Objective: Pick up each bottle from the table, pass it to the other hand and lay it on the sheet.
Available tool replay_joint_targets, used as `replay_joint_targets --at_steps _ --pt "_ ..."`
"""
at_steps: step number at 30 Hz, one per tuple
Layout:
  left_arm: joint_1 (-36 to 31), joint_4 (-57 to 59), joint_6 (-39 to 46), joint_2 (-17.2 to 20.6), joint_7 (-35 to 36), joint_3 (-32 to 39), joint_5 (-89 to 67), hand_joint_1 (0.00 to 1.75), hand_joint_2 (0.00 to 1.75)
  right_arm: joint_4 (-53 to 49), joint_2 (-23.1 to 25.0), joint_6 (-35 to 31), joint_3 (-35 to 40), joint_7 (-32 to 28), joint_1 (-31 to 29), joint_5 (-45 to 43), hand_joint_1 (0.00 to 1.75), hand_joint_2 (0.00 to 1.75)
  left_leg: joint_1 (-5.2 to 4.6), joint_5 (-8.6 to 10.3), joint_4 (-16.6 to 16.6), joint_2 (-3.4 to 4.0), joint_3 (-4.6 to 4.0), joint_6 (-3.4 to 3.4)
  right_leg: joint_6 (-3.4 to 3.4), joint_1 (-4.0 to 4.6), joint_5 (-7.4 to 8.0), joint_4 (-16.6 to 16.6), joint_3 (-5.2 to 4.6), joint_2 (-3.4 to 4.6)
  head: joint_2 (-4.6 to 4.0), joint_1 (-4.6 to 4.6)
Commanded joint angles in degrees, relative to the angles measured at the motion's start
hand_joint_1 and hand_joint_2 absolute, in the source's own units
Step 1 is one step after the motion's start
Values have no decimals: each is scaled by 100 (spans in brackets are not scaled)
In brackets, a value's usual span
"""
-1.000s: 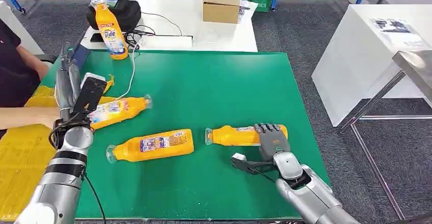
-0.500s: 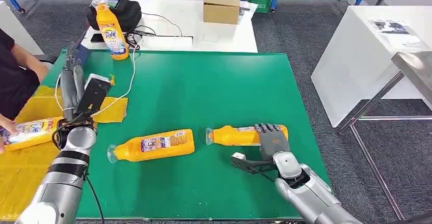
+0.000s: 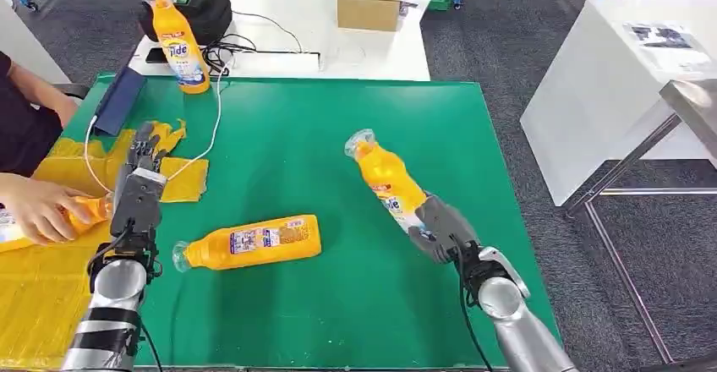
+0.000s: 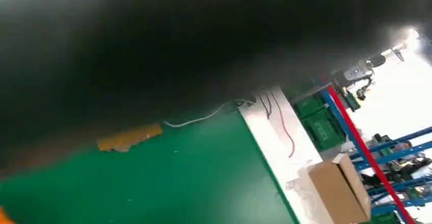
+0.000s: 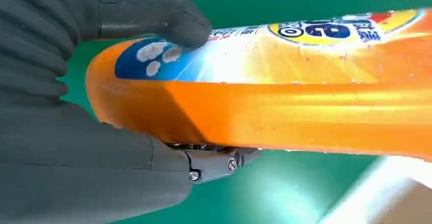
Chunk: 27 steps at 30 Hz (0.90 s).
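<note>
The right hand [image 3: 440, 230] is gripping the bottom end of an orange bottle [image 3: 387, 176], lifting it off the green counter [image 3: 338, 135] with its cap pointing up and toward the left. The left hand [image 3: 139, 182] is waiting far across the counter, fingers seeming open and holding nothing

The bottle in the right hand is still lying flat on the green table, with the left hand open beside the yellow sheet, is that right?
Not quite: the head view shows the bottle lifted off the green table, tilted, gripped at its base by the right hand. The left hand is open beside the yellow sheet, as you said.
</note>
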Motion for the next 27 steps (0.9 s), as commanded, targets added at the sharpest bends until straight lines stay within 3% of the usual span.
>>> replay_joint_targets --at_steps 1,11,15,16,18,23,27 --pt "405 -617 34 -67 32 -27 -31 0 175 -1449 623 -240 -662 -323 348 -677 175 175 -8 -9 -1 -26 -16 9 1 -8 -16 16 -21 -8 0 2" --pt "433 -630 28 -99 40 49 5 0 175 -1557 747 -387 -689 -519 408 -764 175 175 -5 -1 -4 -22 -57 10 3 -5 -7 12 -62 -7 0 0" --pt "444 -559 -1451 -274 359 286 1725 0 175 -1672 966 -506 -363 -599 453 -587 175 175 -7 -2 -5 -21 -55 9 1 -7 -9 14 -62 -7 0 0" --pt "462 -554 -2041 -340 514 272 2503 0 175 -1548 1035 -451 -133 -590 376 -530 175 175 -8 -3 -7 -23 -49 10 1 -8 -11 14 -58 -6 0 0" --pt "531 -729 -2277 -446 596 74 2946 0 175 -1298 1165 -434 300 -557 235 -357 175 175 -6 -2 -7 -11 -50 7 0 -5 -6 11 -60 3 0 0" --pt "762 -1586 -1981 -767 644 -1046 2982 0 175 -469 1596 -461 1736 -366 -143 -77 175 175 -4 -8 -1 1 -53 10 1 -3 -6 20 -69 19 0 0" --pt "798 -1545 -2031 -686 777 -1664 3364 0 175 -33 1711 -619 2638 -221 -415 46 175 175 0 -2 -4 -1 -58 6 1 1 -3 16 -71 13 0 0"
